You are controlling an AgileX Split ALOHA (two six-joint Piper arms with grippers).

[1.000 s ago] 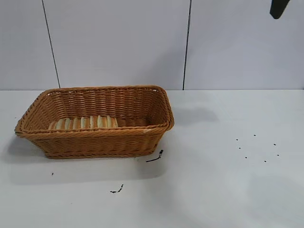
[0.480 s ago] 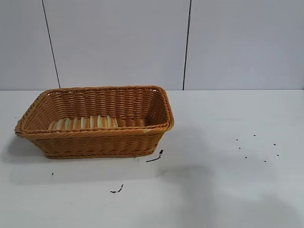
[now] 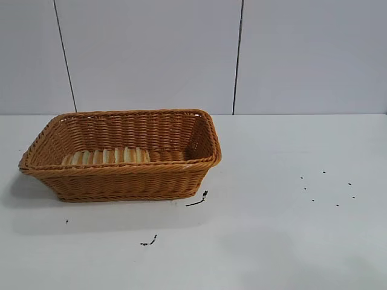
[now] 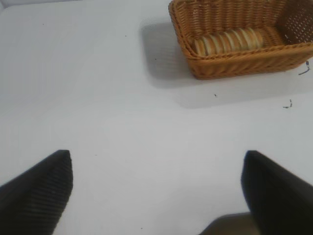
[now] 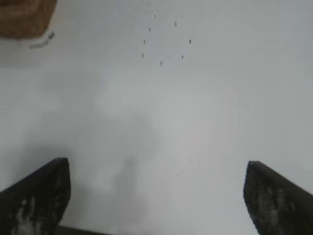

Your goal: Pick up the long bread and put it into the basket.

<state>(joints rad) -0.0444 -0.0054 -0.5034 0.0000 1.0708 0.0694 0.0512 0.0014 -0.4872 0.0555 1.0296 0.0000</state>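
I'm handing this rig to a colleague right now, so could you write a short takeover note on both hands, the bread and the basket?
Left hand: open, holding nothing, over bare table off to the side of the basket.
Right hand: open, holding nothing, over bare table near a ring of small dark specks.
Neither arm shows in the exterior view.
The long bread lies flat on the basket's floor, toward the left end in the exterior view.
Done: the bread is in the basket and released.
Left: nothing visible, apart from parking the arms if that is wanted.
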